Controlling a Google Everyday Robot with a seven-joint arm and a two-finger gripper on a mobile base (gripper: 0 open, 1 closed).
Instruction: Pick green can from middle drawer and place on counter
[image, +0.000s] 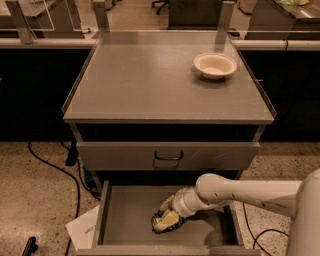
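The middle drawer is pulled open at the bottom of the camera view. The green can is just off its floor near the centre front, dark green with pale markings. My gripper reaches down into the drawer from the right on the white arm, and its fingers are closed around the can, which is starting to rise off the drawer floor. The arm and gripper hide much of the can. The counter is the grey cabinet top above.
A white bowl stands on the counter at the back right. A shut drawer front with a dark loop handle is just above the open drawer. On the floor at left are white paper and black cables.
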